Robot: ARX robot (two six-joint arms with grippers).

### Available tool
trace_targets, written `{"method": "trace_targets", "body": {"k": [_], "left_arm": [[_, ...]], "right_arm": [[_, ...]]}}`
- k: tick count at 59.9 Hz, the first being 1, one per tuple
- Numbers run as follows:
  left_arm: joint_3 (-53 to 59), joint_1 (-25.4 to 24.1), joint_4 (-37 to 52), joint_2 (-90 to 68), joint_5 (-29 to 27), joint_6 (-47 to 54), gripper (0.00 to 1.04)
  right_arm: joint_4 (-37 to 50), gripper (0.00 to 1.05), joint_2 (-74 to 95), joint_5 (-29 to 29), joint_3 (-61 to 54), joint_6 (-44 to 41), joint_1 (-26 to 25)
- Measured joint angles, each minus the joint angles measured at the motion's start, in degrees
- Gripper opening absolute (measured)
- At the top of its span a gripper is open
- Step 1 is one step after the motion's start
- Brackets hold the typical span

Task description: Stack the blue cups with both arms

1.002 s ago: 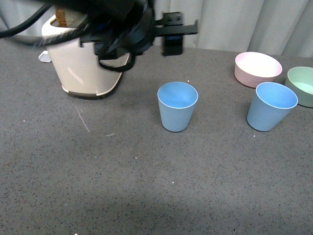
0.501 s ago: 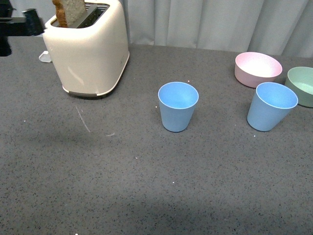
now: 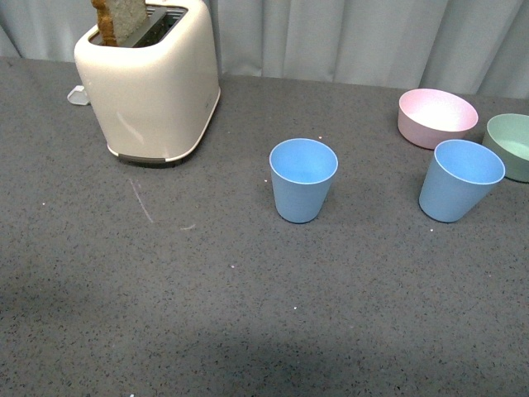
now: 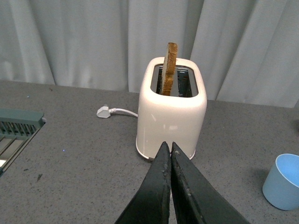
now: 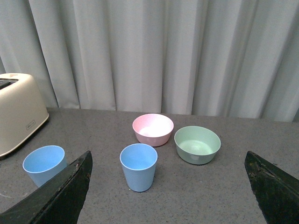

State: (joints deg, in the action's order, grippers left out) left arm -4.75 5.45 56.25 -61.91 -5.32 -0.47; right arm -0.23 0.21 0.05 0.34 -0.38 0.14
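Note:
Two light-blue cups stand upright and apart on the grey table. One cup [image 3: 303,179] is near the middle, the other cup [image 3: 459,179] is at the right by the bowls. Neither arm shows in the front view. In the left wrist view my left gripper [image 4: 168,148] is shut and empty, its tips pointing at the toaster; the middle cup [image 4: 283,181] is off to one side. In the right wrist view my right gripper [image 5: 168,161] is wide open and empty, with the right cup [image 5: 138,166] between its fingers but farther off, and the middle cup [image 5: 44,164] beside one finger.
A cream toaster [image 3: 151,81] with a slice of bread stands at the back left, its plug [image 4: 103,112] lying to the left of it. A pink bowl [image 3: 437,117] and a green bowl [image 3: 513,145] sit at the back right. Grey curtains close the back. A green rack [image 4: 16,128] shows in the left wrist view.
The left arm, which crossed the front view above the toaster a second ago, has swung off to the left and left the view. The cups have not moved.

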Motion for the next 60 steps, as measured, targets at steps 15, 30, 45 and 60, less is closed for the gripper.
{"method": "trace_targets", "body": {"k": [15,30,45,60], "left_arm": [[2.8,-5.2,-9.1,12.0,4.9,0.0,0.04],[3.6,-5.3,-19.4,24.1,5.3,0.0,0.04],[3.7,-5.3,-28.3,33.7,5.3,0.0,0.04],[3.7,-5.3,-35.1,40.9,5.3,0.0,0.04]], "right_arm": [[0.0,0.95,0.0,0.0,0.0,0.0,0.0],[0.0,0.95,0.0,0.0,0.0,0.0,0.0],[0.0,0.95,0.0,0.0,0.0,0.0,0.0],[0.0,0.95,0.0,0.0,0.0,0.0,0.0]]}}
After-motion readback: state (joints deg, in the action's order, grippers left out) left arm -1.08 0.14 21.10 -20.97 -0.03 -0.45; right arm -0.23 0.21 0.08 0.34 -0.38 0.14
